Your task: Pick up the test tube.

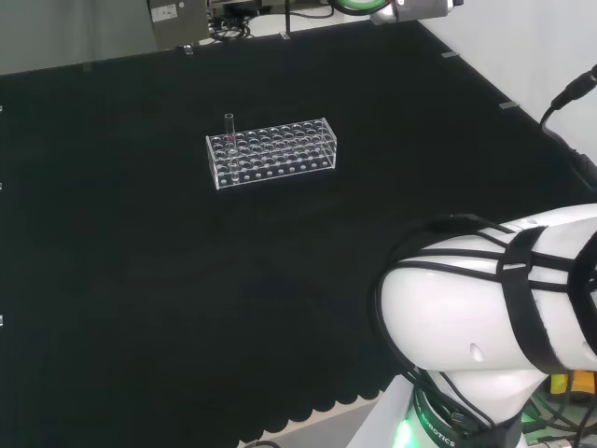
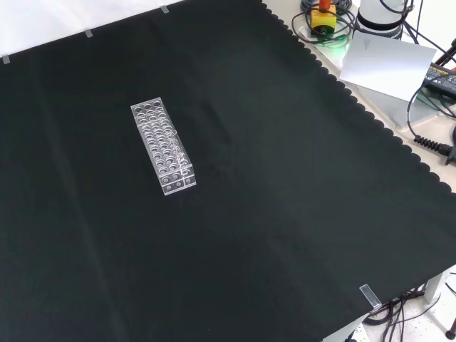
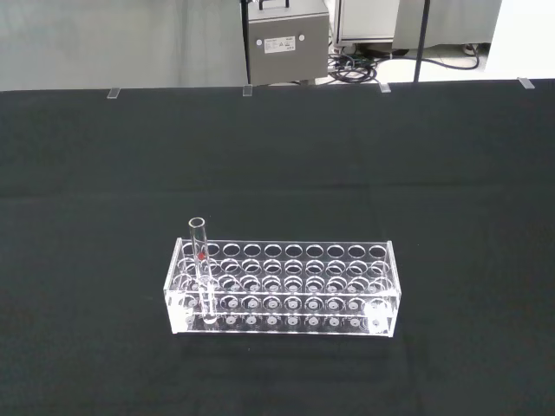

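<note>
A clear glass test tube (image 3: 201,264) with a small red mark stands upright in the second hole from one end of a clear plastic rack (image 3: 286,289). In the head view the test tube (image 1: 229,128) rises near the left end of the rack's near row, in the upper middle of the black cloth. From the front camera the rack (image 2: 162,144) lies at the upper left, and the tube (image 2: 179,158) is faint at its nearer end. The arm's white links (image 1: 494,317) stand at the head view's lower right, well away from the rack.
Black cloth (image 2: 271,214) covers the bench all around the rack. Cables and a yellow and red button box (image 2: 324,18) lie past the cloth's scalloped edge in the front view. A grey box (image 3: 286,39) stands beyond the far edge.
</note>
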